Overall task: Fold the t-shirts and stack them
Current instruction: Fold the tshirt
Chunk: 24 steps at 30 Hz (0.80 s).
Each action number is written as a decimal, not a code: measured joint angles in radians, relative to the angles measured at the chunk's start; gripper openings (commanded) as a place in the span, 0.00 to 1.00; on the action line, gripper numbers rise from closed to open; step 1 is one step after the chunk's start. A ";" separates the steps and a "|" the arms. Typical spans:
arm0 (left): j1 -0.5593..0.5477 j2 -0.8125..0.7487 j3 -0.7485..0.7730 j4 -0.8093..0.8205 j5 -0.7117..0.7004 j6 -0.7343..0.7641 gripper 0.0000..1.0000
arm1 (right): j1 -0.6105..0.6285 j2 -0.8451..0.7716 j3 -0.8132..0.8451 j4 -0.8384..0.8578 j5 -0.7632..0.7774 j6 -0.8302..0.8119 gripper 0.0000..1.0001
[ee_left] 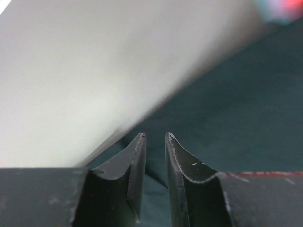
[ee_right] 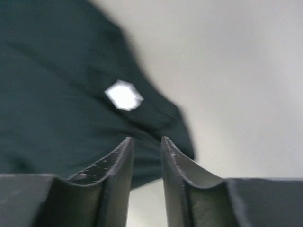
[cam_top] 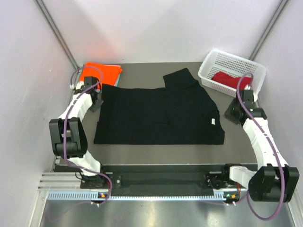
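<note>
View from above: a large black t-shirt (cam_top: 156, 116) lies spread flat across the middle of a dark grey counter (cam_top: 156, 152). One sleeve sticks out from its far edge, and a small white label (cam_top: 213, 122) shows near its right side. A bright orange t-shirt (cam_top: 106, 73) lies folded at the far left corner of the counter, just beyond the black one. At the far right corner stands a white mesh basket (cam_top: 204, 75) with a dark red t-shirt (cam_top: 227, 79) inside it.

The left tool (cam_top: 96, 103) sits low at the left edge of the black t-shirt. Its wrist camera shows the left tool (ee_left: 155, 136) with its fingers a narrow gap apart and nothing between them, with dark cloth and grey counter beyond, both blurred.

The right tool (cam_top: 232, 113) is just off the right edge of the black t-shirt, near the basket. Its wrist camera shows the right tool (ee_right: 147, 139) likewise narrowly parted and holding nothing, above the shirt's edge.
</note>
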 measured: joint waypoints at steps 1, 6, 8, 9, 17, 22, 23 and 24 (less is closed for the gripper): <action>0.000 -0.009 0.016 0.023 0.029 0.050 0.30 | 0.003 0.000 0.034 0.016 -0.037 -0.029 0.35; 0.001 -0.037 0.071 0.181 0.299 0.310 0.40 | 0.016 0.052 0.182 0.155 -0.221 -0.134 0.42; -0.001 -0.031 0.091 0.214 0.362 0.377 0.40 | 0.034 0.113 0.240 0.212 -0.272 -0.162 0.44; -0.003 -0.021 0.111 0.224 0.387 0.414 0.40 | 0.047 0.146 0.265 0.235 -0.294 -0.174 0.44; 0.000 0.180 0.319 0.257 0.432 0.607 0.45 | 0.194 0.533 0.605 0.332 -0.372 -0.281 0.44; 0.028 0.242 0.330 0.261 0.478 0.650 0.46 | 0.277 0.642 0.721 0.346 -0.360 -0.322 0.46; 0.039 0.251 0.330 0.264 0.493 0.651 0.46 | 0.286 0.653 0.731 0.351 -0.361 -0.329 0.46; 0.052 0.261 0.330 0.267 0.505 0.653 0.46 | 0.294 0.670 0.746 0.359 -0.363 -0.334 0.46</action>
